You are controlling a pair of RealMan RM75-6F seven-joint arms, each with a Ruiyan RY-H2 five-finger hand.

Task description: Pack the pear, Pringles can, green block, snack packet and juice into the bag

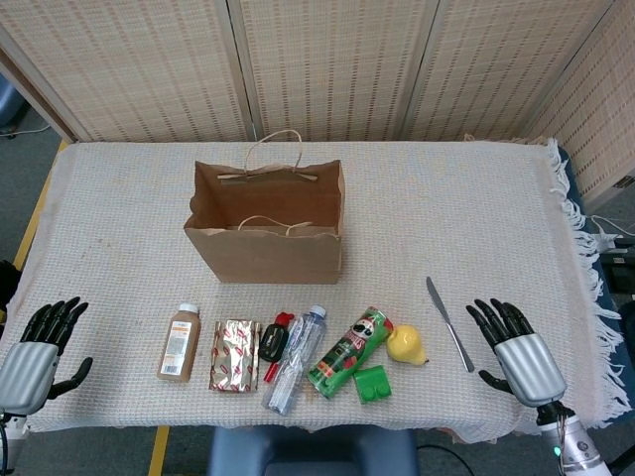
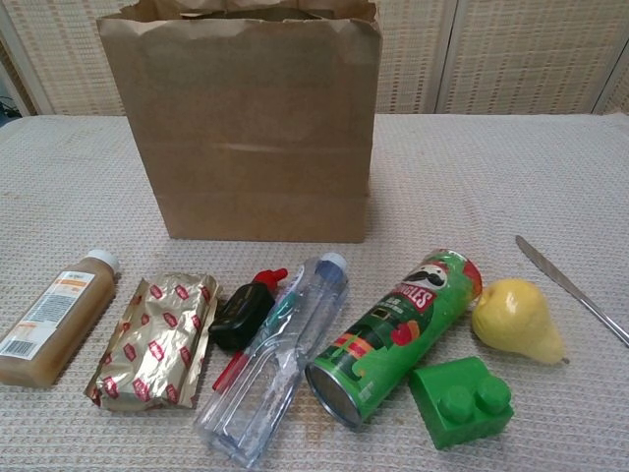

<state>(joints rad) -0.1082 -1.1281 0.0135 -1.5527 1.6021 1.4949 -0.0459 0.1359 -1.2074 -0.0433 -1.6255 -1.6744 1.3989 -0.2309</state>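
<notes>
upright open bag (image 1: 266, 246); juice (image 1: 180, 343), snack packet (image 1: 234, 355), pringles can (image 1: 349, 351), green block (image 1: 372, 384), pear (image 1: 406, 344) (row in front)

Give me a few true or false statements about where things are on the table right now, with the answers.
1. The paper bag stands upright and open. True.
2. The Pringles can stands upright. False: it lies on its side.
3. The green block lies beside the pear. True.
4. The left hand holds the juice bottle. False: it holds nothing, fingers apart.
5. The knife is inside the bag. False: it lies on the cloth near the right hand.
</notes>
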